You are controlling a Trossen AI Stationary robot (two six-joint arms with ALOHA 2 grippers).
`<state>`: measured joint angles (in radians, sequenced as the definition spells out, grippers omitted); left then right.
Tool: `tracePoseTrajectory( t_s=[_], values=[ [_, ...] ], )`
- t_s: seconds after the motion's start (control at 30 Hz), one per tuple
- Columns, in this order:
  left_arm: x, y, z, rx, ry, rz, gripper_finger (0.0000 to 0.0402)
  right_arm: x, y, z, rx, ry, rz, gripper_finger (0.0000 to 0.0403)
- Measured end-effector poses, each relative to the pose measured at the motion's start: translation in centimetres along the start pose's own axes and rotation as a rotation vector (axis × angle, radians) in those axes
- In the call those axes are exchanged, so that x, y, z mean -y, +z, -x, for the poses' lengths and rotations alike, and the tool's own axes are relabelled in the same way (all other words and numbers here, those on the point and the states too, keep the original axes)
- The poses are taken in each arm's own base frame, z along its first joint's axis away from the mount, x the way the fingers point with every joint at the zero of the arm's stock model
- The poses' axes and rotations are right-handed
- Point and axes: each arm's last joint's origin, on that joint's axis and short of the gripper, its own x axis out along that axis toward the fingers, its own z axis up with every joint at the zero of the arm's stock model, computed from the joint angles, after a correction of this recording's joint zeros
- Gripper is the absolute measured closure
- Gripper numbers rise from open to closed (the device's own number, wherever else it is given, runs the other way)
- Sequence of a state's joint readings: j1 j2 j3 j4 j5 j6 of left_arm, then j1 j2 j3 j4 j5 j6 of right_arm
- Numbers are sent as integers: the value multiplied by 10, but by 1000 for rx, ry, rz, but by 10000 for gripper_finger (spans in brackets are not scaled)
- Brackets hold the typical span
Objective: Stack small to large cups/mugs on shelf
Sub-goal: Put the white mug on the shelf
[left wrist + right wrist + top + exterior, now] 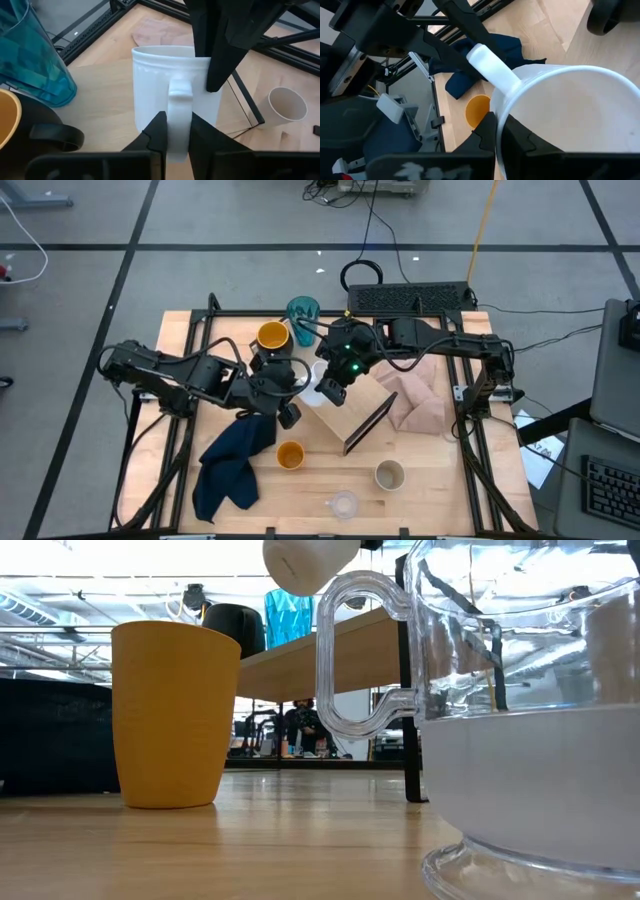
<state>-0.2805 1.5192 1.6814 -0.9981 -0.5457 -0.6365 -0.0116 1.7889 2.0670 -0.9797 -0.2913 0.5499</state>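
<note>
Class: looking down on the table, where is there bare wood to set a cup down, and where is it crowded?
Bare wood lies along the near edge, between the dark blue cloth and the small clear cup, and right of the beige-grey cup. The middle is crowded: both grippers hold the white mug beside the light-wood shelf.

Dark blue cloth (235,463) (crumpled), pinkish-beige cloth (418,406), black keyboard (410,298)

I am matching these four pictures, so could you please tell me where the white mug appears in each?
High view: white mug at centre, between both grippers.
Low view: at the top edge, above the shelf.
Left wrist view: centre, handle between the fingers.
Right wrist view: lower right.
Shared landmark: small orange cup.
</note>
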Motion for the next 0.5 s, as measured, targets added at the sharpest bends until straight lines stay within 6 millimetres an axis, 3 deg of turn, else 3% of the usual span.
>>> tracePoseTrajectory(
  t_s=[0.5],
  values=[
    [0, 0, 0, -2, 0, 5, 355, 0, 0, 0, -3, -1, 14, 397]
  ],
)
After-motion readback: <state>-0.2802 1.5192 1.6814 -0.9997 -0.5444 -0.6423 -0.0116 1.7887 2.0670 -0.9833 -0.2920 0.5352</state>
